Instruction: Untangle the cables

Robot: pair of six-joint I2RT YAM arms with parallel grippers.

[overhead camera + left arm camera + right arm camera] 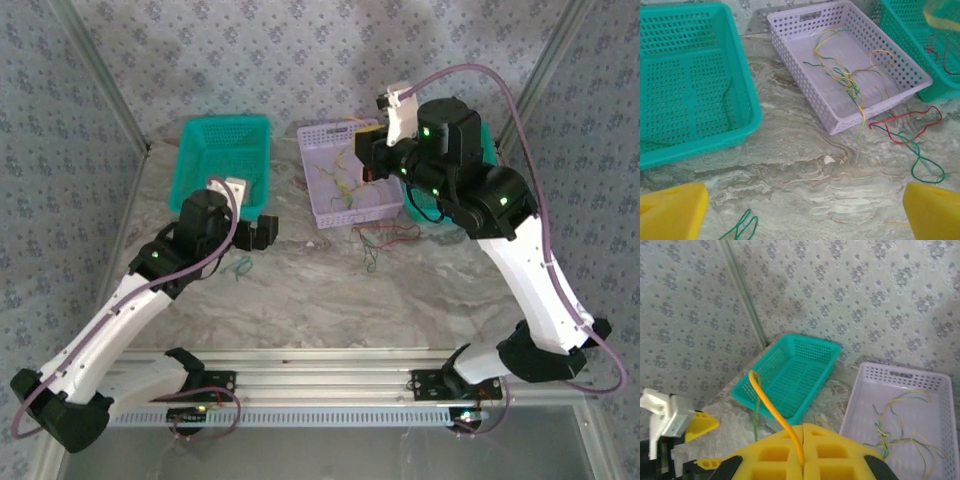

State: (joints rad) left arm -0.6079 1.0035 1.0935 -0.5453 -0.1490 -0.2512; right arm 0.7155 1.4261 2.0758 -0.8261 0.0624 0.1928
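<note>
Right hand [802, 450], at bottom centre, is clenching a thin yellow-orange wire [771, 407], seemingly holding it apart from the tangled wires [886, 432] in the lilac perforated plastic basket [900, 376].

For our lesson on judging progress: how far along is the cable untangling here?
Done: a few red wires lie in the right teal basket. In hand: the right end effector is shut on one orange wire; the left end effector is open and empty. Left: a yellow-green tangle in the lilac basket, plus red and green wires loose on the table.
</note>
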